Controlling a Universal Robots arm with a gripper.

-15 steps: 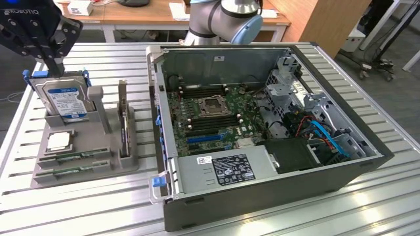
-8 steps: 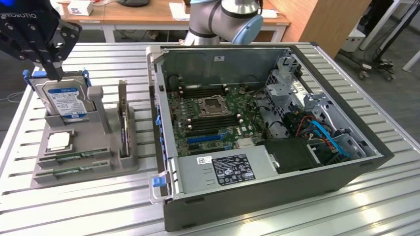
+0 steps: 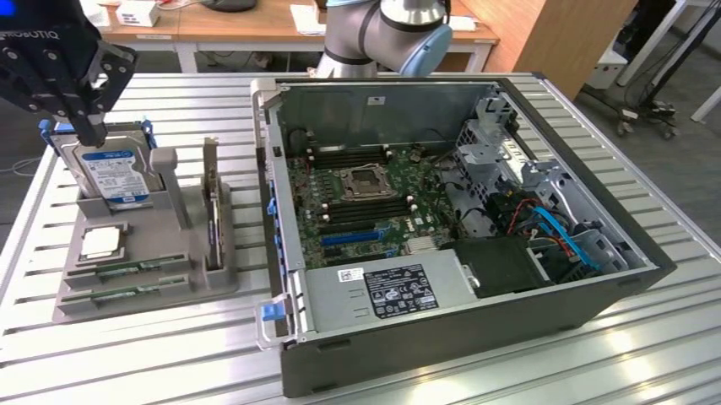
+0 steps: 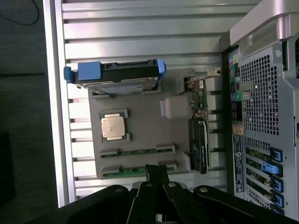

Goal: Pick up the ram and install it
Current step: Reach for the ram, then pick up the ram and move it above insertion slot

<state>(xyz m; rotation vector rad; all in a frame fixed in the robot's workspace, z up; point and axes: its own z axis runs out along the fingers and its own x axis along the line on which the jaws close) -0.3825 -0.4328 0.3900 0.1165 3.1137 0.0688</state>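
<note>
Slatted metal tabletop (image 3: 664, 359) carries a grey holder (image 3: 147, 243). At the exterior view's left, the gripper (image 3: 90, 133) hangs above the holder's far corner, fingers pressed together on nothing, over the upright hard drive (image 3: 113, 173). The ram (image 3: 127, 272) stands on its long side along the holder's near edge, a second stick (image 3: 113, 294) just beside it. An expansion card (image 3: 212, 211) stands on the holder's side toward the exterior view's right; beside the holder sits the open computer case (image 3: 586, 299).

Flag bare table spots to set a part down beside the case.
Free: the table slats between the grey holder and the near edge, and the strip on the exterior view's right of the PC case. Crowded: the narrow gap between holder and case.
</note>
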